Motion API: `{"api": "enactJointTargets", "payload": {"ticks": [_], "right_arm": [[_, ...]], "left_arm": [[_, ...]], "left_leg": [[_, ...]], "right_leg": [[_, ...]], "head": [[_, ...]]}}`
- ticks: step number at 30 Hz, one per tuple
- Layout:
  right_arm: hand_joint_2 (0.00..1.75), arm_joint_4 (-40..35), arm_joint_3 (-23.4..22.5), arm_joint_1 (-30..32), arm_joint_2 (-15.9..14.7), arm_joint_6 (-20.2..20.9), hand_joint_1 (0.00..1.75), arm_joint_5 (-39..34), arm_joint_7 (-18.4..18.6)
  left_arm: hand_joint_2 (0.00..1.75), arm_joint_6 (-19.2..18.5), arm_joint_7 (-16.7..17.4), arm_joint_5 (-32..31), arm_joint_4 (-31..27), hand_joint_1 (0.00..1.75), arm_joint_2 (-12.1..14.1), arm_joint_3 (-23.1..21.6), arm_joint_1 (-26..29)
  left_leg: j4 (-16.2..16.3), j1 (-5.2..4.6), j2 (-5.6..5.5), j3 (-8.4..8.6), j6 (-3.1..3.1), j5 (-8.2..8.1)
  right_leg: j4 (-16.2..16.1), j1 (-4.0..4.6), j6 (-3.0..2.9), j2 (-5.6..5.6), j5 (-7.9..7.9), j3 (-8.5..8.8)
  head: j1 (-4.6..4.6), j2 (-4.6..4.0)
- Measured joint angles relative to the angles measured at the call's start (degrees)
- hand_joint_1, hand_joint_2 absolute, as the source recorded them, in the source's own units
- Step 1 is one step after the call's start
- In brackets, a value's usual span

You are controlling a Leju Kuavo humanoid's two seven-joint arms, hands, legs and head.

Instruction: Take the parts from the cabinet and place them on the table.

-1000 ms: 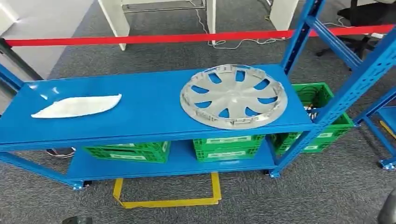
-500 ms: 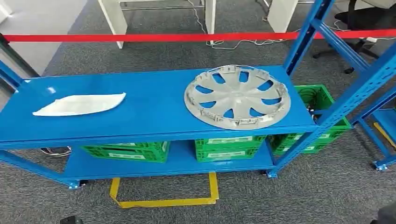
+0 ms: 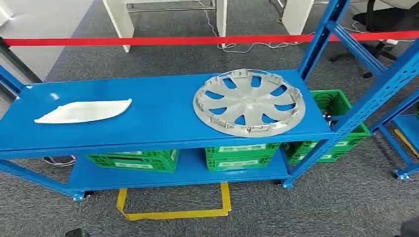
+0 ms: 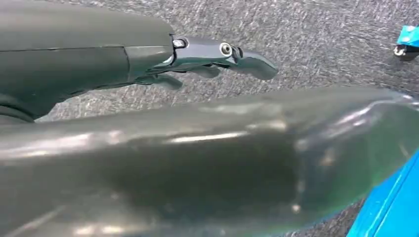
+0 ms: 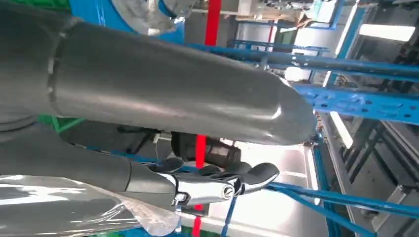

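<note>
Head view: the whole picture has slid slightly since a moment ago, so the camera moves, not the parts. The grey wheel cover [image 3: 248,102] and the white panel [image 3: 84,110] lie well apart on the blue cabinet shelf [image 3: 158,123], untouched; nothing is taken yet. Green crates [image 3: 240,156] sit below. Left wrist view: the left hand [image 4: 207,61] hangs over carpet, fingers loosely extended, holding nothing. Right wrist view: the right hand [image 5: 217,182] also holds nothing, fingers slightly curled; the arm's cover hides much behind it.

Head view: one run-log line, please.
grey plastic wheel cover: on blue metal shelf | white curved panel: on shelf | nothing picked
</note>
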Motion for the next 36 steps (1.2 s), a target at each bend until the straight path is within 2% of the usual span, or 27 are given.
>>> {"api": "enactJointTargets", "payload": {"ticks": [1, 3, 4, 5, 6, 7, 9, 11, 14, 16, 17, 19, 20, 21, 22, 24, 25, 26, 27, 28, 29, 30, 31, 32, 34, 35, 36], "right_arm": [[0.0, -0.2, 0.2, 0.0, 0.0, 0.1, 0.0, 0.1, -0.1], [0.0, -0.4, 0.7, 0.2, 0.0, 0.3, 0.0, 0.2, -0.2], [0.0, -0.5, 0.8, 0.4, 0.0, 0.3, 0.0, 0.2, -0.3], [0.0, -0.5, 0.9, 0.5, 0.0, 0.3, 0.0, 0.3, -0.3], [0.0, -0.5, 1.0, 0.6, 0.0, 0.3, 0.0, 0.3, -0.3], [0.0, -0.5, 1.1, 0.6, 0.0, 0.3, 0.0, 0.3, -0.3], [0.0, -0.6, 1.2, 0.7, 0.0, 0.3, 0.0, 0.3, -0.3], [0.0, -0.8, 1.2, 0.7, 0.0, 0.3, 0.0, 0.3, -0.3], [0.0, -0.9, 1.2, 0.8, 0.0, 0.3, 0.0, 0.4, -0.3], [0.0, -1.0, 1.3, 0.9, 0.0, 0.3, 0.0, 0.3, -0.1], [0.0, -1.0, 1.3, 0.9, -0.2, 0.3, 0.0, 0.2, 0.0], [0.0, -1.0, 1.4, 1.1, -0.2, 0.4, 0.0, -0.3, 0.2], [0.0, -1.0, 1.4, 1.3, -0.2, 0.5, 0.0, -0.4, 0.2], [0.0, -1.0, 1.4, 1.5, -0.2, 0.6, 0.0, -0.5, 0.2], [0.0, -1.0, 1.4, 1.5, -0.3, 0.6, 0.0, -0.5, 0.2], [0.0, -1.0, 1.4, 1.6, -0.3, 0.7, 0.0, -0.5, 0.2], [0.0, -1.0, 1.4, 1.5, -0.3, 0.7, 0.0, -0.5, 0.2], [0.0, -1.0, 1.4, 1.6, -0.3, 0.7, 0.0, -0.6, 0.3], [0.0, -1.1, 1.4, 1.6, -0.3, 0.8, 0.0, -0.6, 0.2], [0.0, -1.2, 1.5, 1.9, -0.3, 0.8, 0.0, -0.6, 0.2], [0.0, -1.2, 1.5, 2.0, -0.3, 0.8, 0.0, -0.6, 0.3], [0.0, -1.2, 1.5, 1.9, -0.4, 0.8, 0.0, -0.6, 0.3], [0.0, -1.2, 1.5, 1.9, -0.4, 0.9, 0.0, -0.6, 0.3], [0.0, -1.2, 1.6, 1.9, -0.4, 0.9, 0.0, -0.6, 0.3], [0.0, -1.2, 1.6, 1.9, -0.4, 1.0, 0.0, -0.5, 0.3], [0.0, -1.2, 1.6, 1.9, -0.4, 1.0, 0.0, -0.5, 0.3], [0.0, -1.2, 1.6, 2.0, -0.4, 1.0, 0.0, -0.5, 0.3]], "left_arm": [[0.0, 0.1, 0.0, 0.0, 0.0, 0.0, 0.0, 0.1, 0.0], [0.0, 0.1, 0.1, -0.1, 0.0, 0.0, 0.0, 0.3, 0.0], [0.0, 0.1, 0.1, -0.1, 0.0, 0.0, 0.0, 0.4, 0.0], [0.0, 0.2, 0.2, -0.1, 0.0, 0.0, 0.0, 0.6, 0.1], [0.0, 0.2, 0.2, -0.1, 0.0, 0.0, 0.0, 0.7, 0.1], [0.0, 0.2, 0.2, -0.1, 0.1, 0.0, 0.0, 0.7, 0.1], [0.0, 0.2, 0.2, -0.1, 0.1, 0.0, 0.0, 0.7, 0.1], [0.0, 0.2, 0.2, -0.1, 0.1, 0.0, 0.0, 0.7, -0.1], [0.0, 0.2, 0.2, -0.1, 0.1, 0.0, -0.2, 0.8, 0.1], [0.0, 0.2, 0.2, -0.2, 0.1, 0.0, -0.1, 0.9, 0.1], [0.0, 0.2, 0.2, -0.2, 0.1, 0.0, -0.1, 1.0, 0.0], [0.0, -0.2, 0.5, -0.3, 0.1, 0.0, -0.2, 1.2, 0.1], [0.0, -0.3, 0.5, -0.4, 0.1, 0.0, -0.2, 1.2, 0.1], [0.0, -0.4, 0.6, -0.4, 0.1, 0.0, -0.3, 1.2, 0.1], [0.0, -0.4, 0.8, -0.3, 0.1, 0.0, -0.3, 1.3, 0.1], [0.0, -0.4, 0.8, -0.4, 0.1, 0.0, -0.3, 1.4, 0.2], [0.0, -0.5, 0.8, -0.4, 0.1, 0.0, -0.3, 1.5, 0.3], [0.0, -0.5, 0.8, -0.4, 0.2, 0.0, -0.4, 1.6, 0.1], [0.0, -0.5, 0.8, -0.4, 0.2, 0.0, -0.4, 1.6, 0.0], [0.0, -0.6, 0.9, -0.4, 0.2, 0.0, -0.5, 1.6, 0.1], [0.0, -0.6, 0.9, -0.5, 0.2, 0.0, -0.6, 1.7, 0.2], [0.0, -0.6, 0.9, -0.7, 0.2, 0.0, -0.5, 1.7, 0.0], [0.0, -0.6, 0.9, -0.8, 0.2, 0.0, -0.5, 1.7, 0.0], [0.0, -0.6, 0.8, -0.9, 0.2, 0.0, -0.5, 1.8, -0.1], [0.0, -0.6, 0.8, -0.9, 0.2, 0.0, -0.5, 2.0, -0.2], [0.0, -0.6, 0.9, -0.9, 0.2, 0.0, -0.5, 2.1, -0.1], [0.0, -0.6, 0.9, -0.9, 0.2, 0.0, -0.5, 2.1, 0.0]], "left_leg": [[1.8, 0.02, -0.01, -0.68, -0.49, -1.25], [9.9, 0.56, 0.0, -4.48, -1.14, -5.26], [13.7, 0.72, 0.0, -6.37, -1.34, -6.63], [15.9, 0.87, 0.0, -7.56, -1.47, -7.0], [15.6, 1.05, 0.0, -7.51, -1.55, -5.89], [12.8, 1.21, 0.0, -6.31, -1.51, -3.62], [3.5, 1.27, 0.0, -1.92, -1.21, 1.33], [-0.3, 0.87, -0.01, -0.18, -0.73, 0.34], [-0.6, 0.8, -0.07, -0.08, 0.48, 0.14], [-0.9, 1.03, -0.09, 1.01, 1.26, 0.14], [-0.9, 0.97, -0.12, 1.14, 1.53, -0.02], [-0.9, 0.66, -0.08, 1.3, 2.1, -0.5], [-0.9, 0.48, -0.08, 1.53, 2.17, -0.77], [-0.9, 0.36, -0.11, 1.96, 2.2, -1.13], [-0.9, 0.27, -0.18, 2.57, 2.18, -1.59], [-0.9, 0.08, -0.2, 4.19, 2.06, -2.67], [-1.0, 0.18, -0.2, 4.43, 1.92, -3.19], [-0.8, -0.01, -0.29, 4.75, 1.56, -3.52], [-0.9, 0.06, -0.18, 4.46, 0.97, -4.02], [-0.6, 0.11, -0.11, 5.75, 0.59, -4.05], [-0.4, 0.1, -0.13, 6.09, 0.43, -3.99], [0.7, 0.07, -0.14, 6.04, 0.32, -4.01], [2.6, 0.14, -0.22, 5.4, 0.0, -3.98], [5.8, 0.25, -0.22, 3.65, -0.42, -4.6], [13.5, 0.69, -0.21, -1.77, -1.17, -8.38], [15.9, 0.87, -0.21, -4.02, -1.38, -10.03], [16.3, 0.96, -0.21, -5.32, -1.52, -10.07]], "right_leg": [[0.0, -0.1, -0.16, 0.02, -0.08, 0.07], [0.0, -0.1, -0.47, -0.06, -0.21, 0.18], [0.0, -0.1, -0.56, -0.1, -0.33, 0.2], [0.0, -0.11, -0.56, -0.09, -0.43, 0.28], [0.0, -0.15, -0.51, -0.05, -0.54, 0.46], [0.0, -0.19, -0.38, 0.06, -0.68, 0.66], [0.0, -0.33, 0.08, 0.13, -1.03, 1.29], [0.1, 0.01, 0.98, 0.24, -1.59, 0.89], [-0.2, -0.1, 2.2, 0.15, -0.95, 2.18], [1.7, -0.21, 2.43, 0.02, -2.62, 1.15], [5.1, -0.14, 2.48, 0.05, -4.15, -0.61], [14.1, -0.1, 2.77, 0.05, -7.75, -6.2], [17.2, -0.1, 2.78, 0.05, -8.42, -8.53], [17.4, -0.08, 2.59, 0.05, -7.47, -9.46], [15.0, -0.02, 2.29, 0.05, -5.09, -8.99], [5.5, 0.19, 1.6, 0.01, 1.75, -5.57], [2.6, 0.42, 1.04, -0.11, 2.89, -4.29], [2.5, 0.69, 0.98, -0.39, -0.46, -4.82], [2.4, 0.83, 0.7, -0.3, -1.03, -3.64], [1.9, 0.93, 0.26, -0.22, 0.76, -3.63], [1.8, 0.87, 0.0, -0.22, 0.76, -3.27], [1.3, 0.42, -0.23, -0.01, 0.7, -1.72], [0.9, 0.33, -0.51, -0.24, 0.45, -0.76], [0.5, 0.27, -0.88, -0.26, 0.02, 0.03], [0.5, 0.21, -0.9, -0.12, -0.9, 0.8], [0.5, 0.2, -0.88, 0.02, -1.4, 1.33], [0.5, 0.17, -0.83, 0.19, -1.93, 1.93]], "head": [[-0.33, 0.0], [-0.46, 0.0], [-0.46, 0.0], [-0.48, 0.0], [-0.46, 0.0], [-0.51, 0.0], [-0.5, 0.0], [-0.51, 0.0], [-0.48, 0.0], [-0.24, 0.0], [-0.07, 0.0], [0.11, 0.0], [0.09, 0.0], [0.13, 0.0], [0.09, 0.0], [0.09, 0.0], [0.11, 0.0], [-0.2, 0.0], [-0.07, 0.02], [-0.2, 0.0], [-0.02, 0.0], [-0.05, 0.02], [0.02, 0.02], [-0.59, 0.0], [-0.57, 0.0], [-0.53, 0.0], [-0.53, 0.0]]}}
